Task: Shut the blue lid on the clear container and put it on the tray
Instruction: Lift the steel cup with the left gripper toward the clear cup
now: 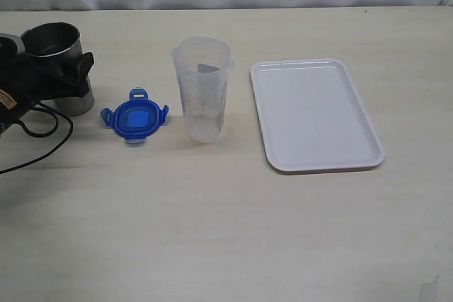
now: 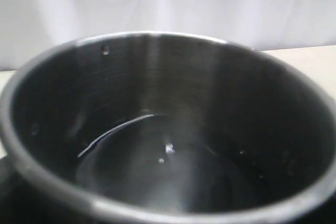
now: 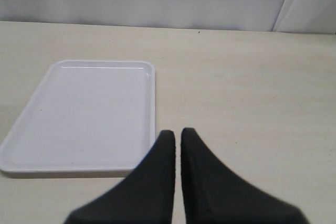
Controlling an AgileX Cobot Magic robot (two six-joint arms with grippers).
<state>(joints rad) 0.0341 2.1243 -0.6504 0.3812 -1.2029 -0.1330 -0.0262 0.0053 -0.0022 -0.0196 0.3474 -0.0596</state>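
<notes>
**Figure.** Table with the 3 task items and 1 bystander.

- **Layout:** the blue lid lies flat, left of the table's middle, with its 4 flaps splayed outward; the clear container stands upright and open just beside the lid, not touching it, nearer the middle; the tray lies toward the right edge with nothing on it, near the container but apart.
- **Left gripper:** the steel cup stands by the left edge; the left gripper straddles it, and its wrist camera looks straight into the bowl; whether the jaws press the wall cannot be told.
- **Right gripper:** the right gripper shows only in its own wrist view, over bare table beside the tray; its fingers are drawn to a thin slit and hold nothing.
- **Handling (judgement):**
  - The lid is probably light, thin and stiff, with hinged flaps that give; lying flat, it offers little height, so a pinch across 2 opposite rim arcs between the flaps looks safer than pulling on 1 flap.
  - The container looks empty, light and smooth-walled; being tall and narrow, it should tip easily under sideways force; a grip at mid-body below the rim should steady it while the lid is pressed straight down.
</notes>
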